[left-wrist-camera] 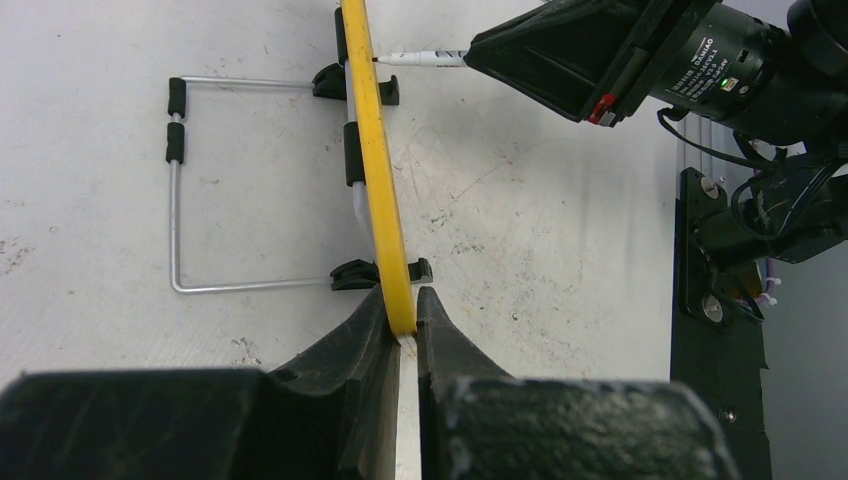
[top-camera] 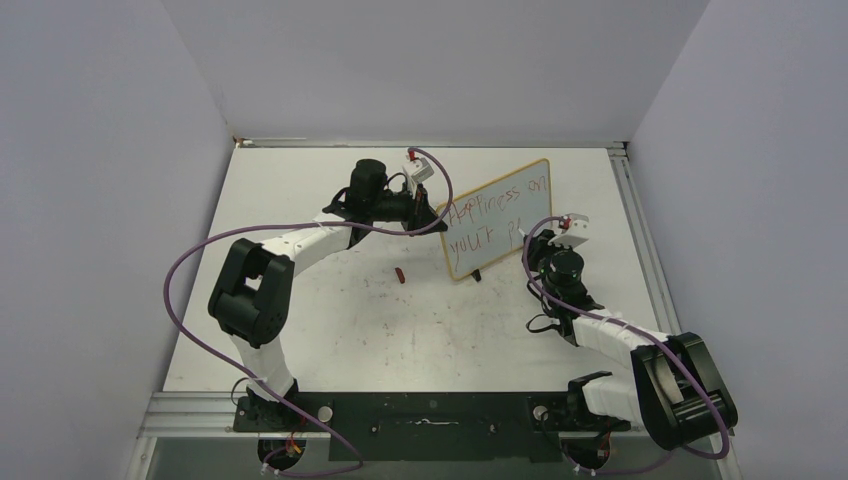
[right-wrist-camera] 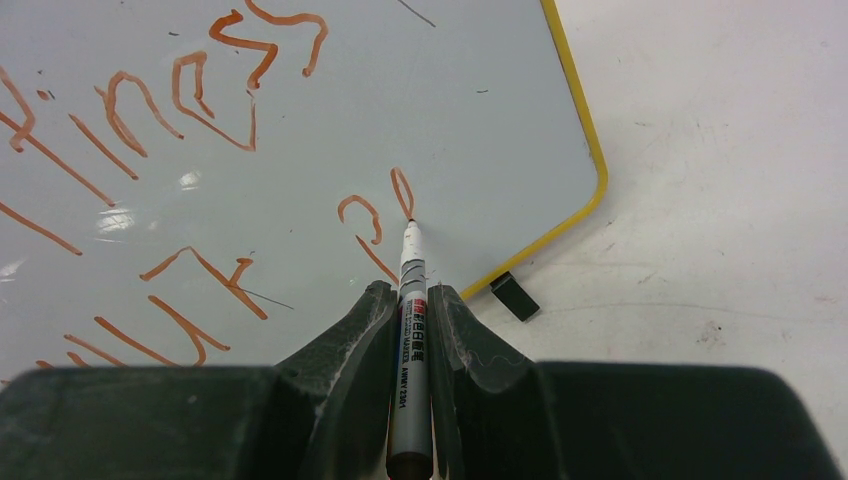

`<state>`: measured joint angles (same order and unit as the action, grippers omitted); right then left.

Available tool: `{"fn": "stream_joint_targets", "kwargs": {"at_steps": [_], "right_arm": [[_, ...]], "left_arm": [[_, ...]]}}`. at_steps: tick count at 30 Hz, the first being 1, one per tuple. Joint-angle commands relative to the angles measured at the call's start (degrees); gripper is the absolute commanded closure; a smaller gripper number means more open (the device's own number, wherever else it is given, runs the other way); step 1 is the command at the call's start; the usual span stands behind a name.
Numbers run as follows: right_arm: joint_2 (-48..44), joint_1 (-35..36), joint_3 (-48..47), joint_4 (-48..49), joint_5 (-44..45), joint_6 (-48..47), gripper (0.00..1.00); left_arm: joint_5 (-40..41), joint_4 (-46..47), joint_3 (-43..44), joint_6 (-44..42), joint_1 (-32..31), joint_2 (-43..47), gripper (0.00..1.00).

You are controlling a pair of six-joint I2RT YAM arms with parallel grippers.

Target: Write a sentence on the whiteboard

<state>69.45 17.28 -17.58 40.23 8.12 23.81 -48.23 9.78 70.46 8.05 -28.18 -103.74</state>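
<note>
The whiteboard (top-camera: 497, 215) stands upright on the table, its frame yellow, with the red sentence (top-camera: 493, 207) in two lines. My left gripper (top-camera: 438, 222) is shut on the board's left edge; the left wrist view shows the yellow edge (left-wrist-camera: 375, 150) pinched between the jaws of the left gripper (left-wrist-camera: 402, 300). My right gripper (right-wrist-camera: 410, 295) is shut on a grey marker (right-wrist-camera: 410, 310). The marker's tip touches the whiteboard (right-wrist-camera: 480, 120) at the end of the lower line, after two small red strokes. The sentence (right-wrist-camera: 150, 110) fills the left of that view. The marker (left-wrist-camera: 425, 58) also shows in the left wrist view.
A small red cap (top-camera: 399, 274) lies on the table left of the board's foot. A wire stand (left-wrist-camera: 180, 200) props the board from behind. A black foot (right-wrist-camera: 515, 296) sits at the board's lower corner. Grey walls enclose the table on three sides.
</note>
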Motion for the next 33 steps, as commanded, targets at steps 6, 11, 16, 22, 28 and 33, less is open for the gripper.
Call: {"fn": "stream_joint_targets", "kwargs": {"at_steps": [6, 11, 16, 22, 28, 33], "right_arm": [[0.9, 0.2, -2.7, 2.5, 1.0, -0.1, 0.95], [1.0, 0.3, -4.9, 3.3, 1.5, -0.8, 0.95], [0.3, 0.3, -5.9, 3.2, 1.6, -1.2, 0.95], [0.7, 0.3, -5.4, 3.1, 1.3, -1.1, 0.95], [2.2, 0.3, -4.3, 1.7, 1.7, -0.1, 0.95], [2.9, 0.3, -3.5, -0.1, 2.1, 0.6, 0.95]], "left_arm": [[-3.6, -2.4, 1.0, -0.6, -1.5, 2.6, 1.00], [-3.5, -2.6, 1.1, -0.7, -1.5, 2.7, 1.00], [-3.5, -2.6, 1.1, -0.7, -1.5, 2.7, 1.00], [-3.5, -2.6, 1.1, -0.7, -1.5, 2.9, 1.00], [-3.5, -2.7, 1.1, -0.8, -1.5, 2.8, 1.00], [-3.5, -2.7, 1.1, -0.8, -1.5, 2.9, 1.00]]}}
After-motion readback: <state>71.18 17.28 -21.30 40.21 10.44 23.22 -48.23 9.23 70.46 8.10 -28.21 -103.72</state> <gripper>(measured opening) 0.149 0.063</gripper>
